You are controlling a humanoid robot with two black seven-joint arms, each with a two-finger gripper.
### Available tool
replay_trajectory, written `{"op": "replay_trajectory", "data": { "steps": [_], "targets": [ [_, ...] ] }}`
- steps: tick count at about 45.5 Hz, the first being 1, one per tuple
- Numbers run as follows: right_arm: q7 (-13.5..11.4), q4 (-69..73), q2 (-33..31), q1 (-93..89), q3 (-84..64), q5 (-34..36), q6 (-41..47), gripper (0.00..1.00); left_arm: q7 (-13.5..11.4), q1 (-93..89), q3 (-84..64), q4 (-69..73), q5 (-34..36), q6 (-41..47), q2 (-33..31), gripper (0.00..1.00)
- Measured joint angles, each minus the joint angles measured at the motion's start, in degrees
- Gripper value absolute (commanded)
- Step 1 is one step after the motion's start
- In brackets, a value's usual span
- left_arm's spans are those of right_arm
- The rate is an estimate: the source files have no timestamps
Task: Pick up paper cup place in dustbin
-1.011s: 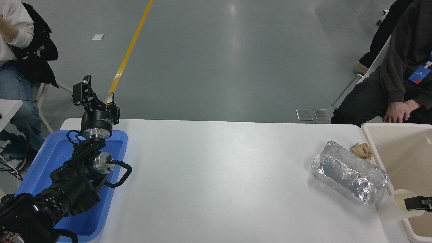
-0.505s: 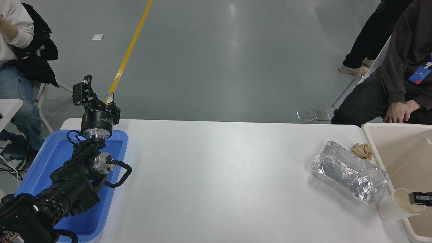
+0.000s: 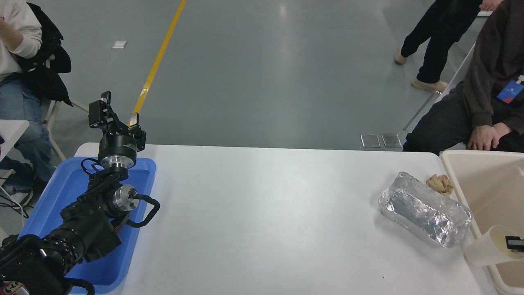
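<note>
The paper cup (image 3: 485, 248) is small and cream-white. It hangs tilted at the table's front right corner, its mouth turned right over the rim of the beige dustbin (image 3: 475, 153). Only a black fingertip of my right gripper (image 3: 512, 243) shows at the right edge. It sits at the cup's mouth, and the gripper is shut on the cup. The rest of the right arm is out of view. My left gripper (image 3: 118, 109) is parked open at the table's back left corner, above the blue tray.
A crumpled silver foil tray (image 3: 425, 214) lies just left of the cup, with a brown paper wad (image 3: 440, 183) behind it. A blue tray (image 3: 51, 198) sits under the left arm. A person's hand (image 3: 483, 139) rests beyond the dustbin. Another person (image 3: 430, 41) walks behind.
The right gripper has shut on the cup at the dustbin's rim. A person has walked further into view at the top right. The left arm has not moved.
</note>
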Motion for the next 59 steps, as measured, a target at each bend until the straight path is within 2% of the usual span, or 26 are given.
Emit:
{"op": "replay_trajectory", "data": {
  "steps": [13, 23, 37, 59],
  "targets": [
    [0.3, 6.1, -9.9, 16.5, -0.2, -6.2, 13.2, 0.0, 0.0, 0.0, -0.1, 0.0, 0.0, 0.0, 0.0, 1.0],
    [0.1, 7.5, -12.7, 32.0, -0.2, -12.0, 22.6, 0.0, 0.1, 0.0, 0.0, 0.0, 0.1, 0.0, 0.0, 1.0],
    [-0.1, 7.7, -12.6, 44.7, -0.1, -16.6, 26.6, 0.0, 0.0, 0.0, 0.0, 0.0, 0.1, 0.0, -0.1, 1.0],
    [-0.3, 7.8, -12.8, 51.2, -0.1, -19.2, 27.6, 0.0, 0.0, 0.0, 0.1, 0.0, 0.1, 0.0, -0.1, 1.0]
  ]
}}
